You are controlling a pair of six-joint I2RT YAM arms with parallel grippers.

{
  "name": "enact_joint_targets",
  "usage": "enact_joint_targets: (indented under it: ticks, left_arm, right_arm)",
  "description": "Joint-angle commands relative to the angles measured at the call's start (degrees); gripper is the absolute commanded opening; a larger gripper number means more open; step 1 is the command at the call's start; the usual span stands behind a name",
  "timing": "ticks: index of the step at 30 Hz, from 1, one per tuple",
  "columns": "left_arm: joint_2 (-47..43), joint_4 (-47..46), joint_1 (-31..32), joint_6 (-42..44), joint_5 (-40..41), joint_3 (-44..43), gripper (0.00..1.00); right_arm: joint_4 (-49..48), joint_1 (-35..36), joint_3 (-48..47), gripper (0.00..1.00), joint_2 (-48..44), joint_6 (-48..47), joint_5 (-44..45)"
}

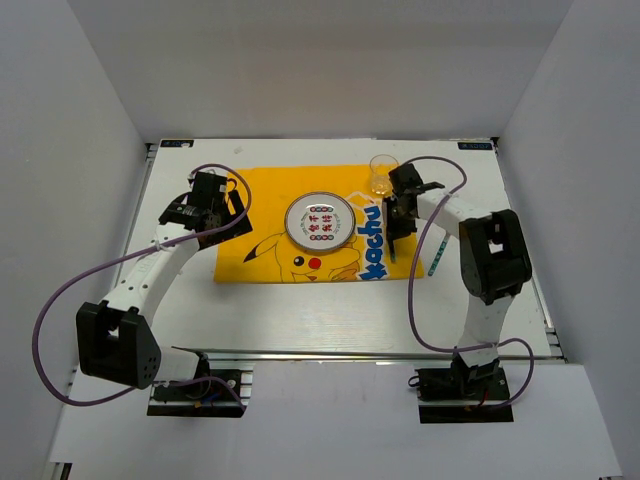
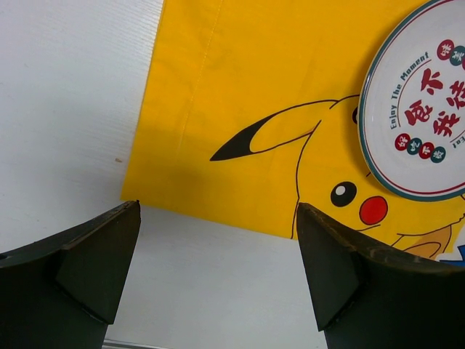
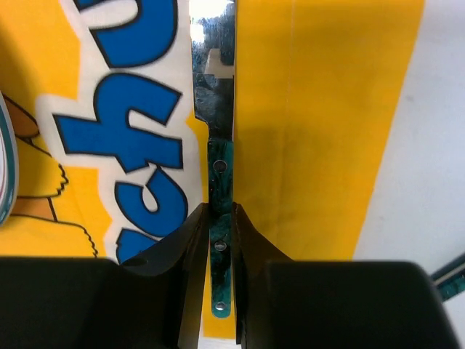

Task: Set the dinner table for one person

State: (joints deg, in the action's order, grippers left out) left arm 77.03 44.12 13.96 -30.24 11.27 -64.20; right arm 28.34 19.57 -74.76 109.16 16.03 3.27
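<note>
The white dinner table carries a yellow Pikachu cloth with a round printed plate in its middle. My right gripper is shut on the green handle of a knife. The knife's steel blade points away along the cloth's right part, between the blue lettering and the cloth edge; I cannot tell whether it touches the cloth. My left gripper is open and empty over the cloth's left edge. In the left wrist view its fingers frame yellow cloth and some bare table, with the plate at the right.
A clear glass stands at the cloth's back right corner, just behind my right gripper. Another green-handled utensil lies on the table right of the cloth, mostly hidden. White walls enclose the table on three sides. A metal rail runs along the front edge.
</note>
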Motion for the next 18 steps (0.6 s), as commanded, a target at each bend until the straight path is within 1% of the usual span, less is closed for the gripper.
enact_joint_targets:
  ticks: [1, 9, 18]
  left_arm:
    - [-1.9, -1.2, -0.2, 0.8, -0.6, 0.2, 0.98]
    - [-2.1, -1.4, -0.2, 1.1, -1.1, 0.1, 0.98]
    - [-2.2, -1.4, -0.2, 1.2, -1.4, 0.2, 0.98]
  right_arm:
    - [0.0, 0.4, -3.5, 0.00, 2.4, -0.9, 1.2]
    - [-0.9, 0.6, -0.2, 0.00, 1.2, 2.3, 2.7]
    - [-0.8, 0.8, 2.3, 0.00, -1.6, 2.9, 2.8]
